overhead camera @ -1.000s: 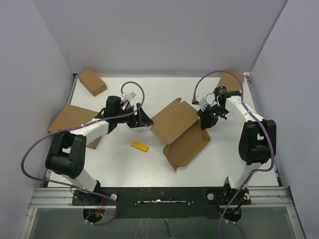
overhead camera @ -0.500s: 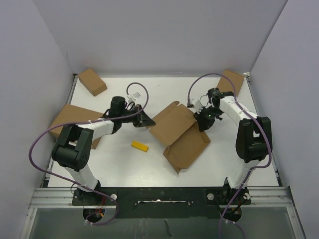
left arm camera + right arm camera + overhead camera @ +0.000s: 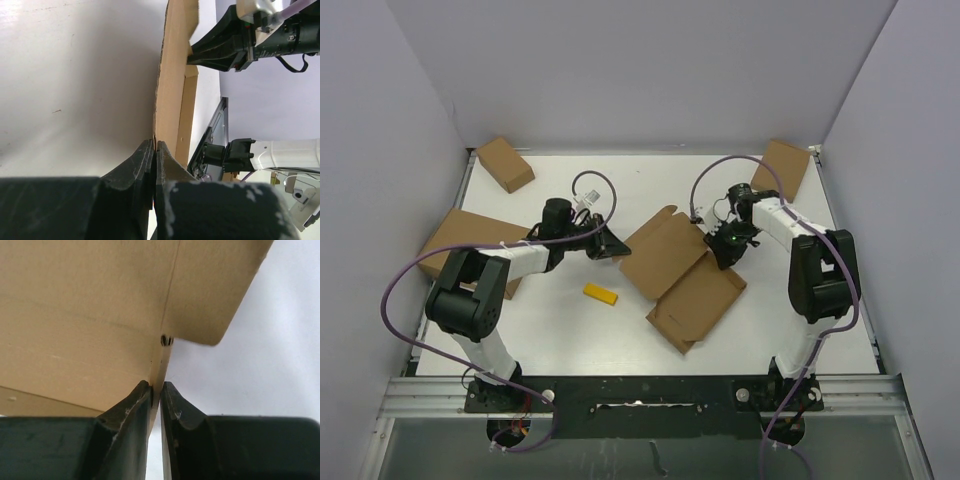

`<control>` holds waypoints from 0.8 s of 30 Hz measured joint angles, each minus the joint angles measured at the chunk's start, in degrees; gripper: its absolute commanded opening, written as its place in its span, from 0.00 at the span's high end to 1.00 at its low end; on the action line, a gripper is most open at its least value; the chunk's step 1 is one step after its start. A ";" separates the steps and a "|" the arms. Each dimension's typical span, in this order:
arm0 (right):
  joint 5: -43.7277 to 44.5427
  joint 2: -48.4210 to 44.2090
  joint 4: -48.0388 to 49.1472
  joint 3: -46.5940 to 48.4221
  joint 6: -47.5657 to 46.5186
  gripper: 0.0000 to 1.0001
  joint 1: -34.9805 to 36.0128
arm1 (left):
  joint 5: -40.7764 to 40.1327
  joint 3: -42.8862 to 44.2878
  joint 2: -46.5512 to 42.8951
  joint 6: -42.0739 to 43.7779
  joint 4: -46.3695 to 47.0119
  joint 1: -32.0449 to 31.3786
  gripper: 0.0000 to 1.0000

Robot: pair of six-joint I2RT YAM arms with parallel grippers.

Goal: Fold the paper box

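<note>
Box [image 3: 685, 275] lies open mid table [image 3: 560, 325]; left end effector [image 3: 613, 245] pinched on its 10 o'clock edge, right end effector [image 3: 724, 247] on its 2 o'clock edge, presumably bracing both sides for folding.

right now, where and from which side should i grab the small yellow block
Grip the small yellow rectangular block across its narrow width at mid-length, coming straight down, probably. It lies flat on the white table, clear of the brown cardboard box, so both long sides are free.
</note>
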 measured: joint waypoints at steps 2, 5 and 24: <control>0.11 0.63 0.83 -1.07 -0.02 0.83 0.00 | -0.44 -0.24 0.00 -0.15 0.11 0.00 1.00; 0.13 0.92 1.64 -2.45 -0.02 0.82 0.00 | -0.72 -0.59 0.00 -0.37 0.11 -0.13 1.00; 1.11 0.92 3.67 -4.79 -0.70 0.80 0.24 | -2.62 -1.07 0.00 -0.24 0.22 -0.02 1.00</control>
